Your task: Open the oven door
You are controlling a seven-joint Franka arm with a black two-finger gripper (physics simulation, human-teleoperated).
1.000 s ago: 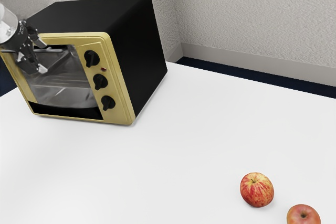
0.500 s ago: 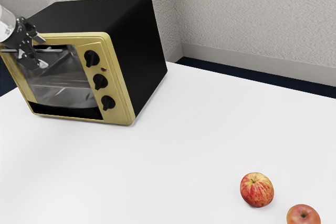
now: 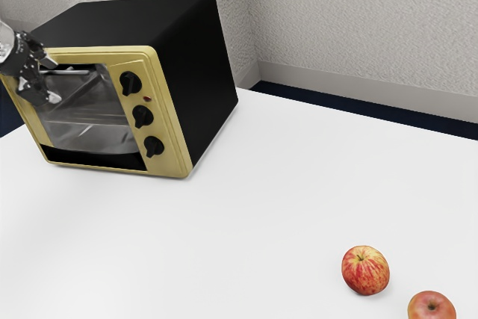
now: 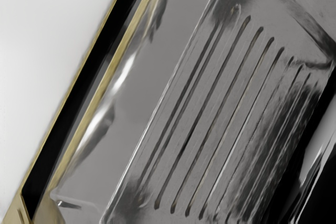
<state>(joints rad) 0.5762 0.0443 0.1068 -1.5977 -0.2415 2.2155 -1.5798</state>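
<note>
The oven door [image 3: 82, 128] is in the front of the oven [image 3: 202, 87], towards the exterior view's left, and looks shut, its glass upright within the yellow frame. Across its top runs the metal handle [image 3: 75, 72], and the tool [image 3: 52, 78] is right at it, its two fingers spread well apart, one above the line of the bar and one below; it has hold of nothing, and whether either finger touches the bar I cannot tell. The arm enters at the exterior view's left edge, cut off there, with the hand slanting down towards the door. Beside the glass, the exterior view gives three black knobs [image 3: 143, 116] and a small red light [image 3: 147, 98]; the wrist view instead looks closely through the glass onto a grey panel with long parallel slots [image 4: 210, 119], and past the yellow edge to the white surface [image 3: 246, 207]. The oven stands on that surface; well apart from it, towards the exterior view's lower right, sit a red and yellow apple [image 3: 365, 270] and a redder apple [image 3: 432, 307], near each other, the latter cut by the picture's edge. Behind are a rough pale wall [image 3: 358, 20], a plain skirting board [image 3: 358, 93] and a dark blue floor [image 3: 336, 106].
</note>
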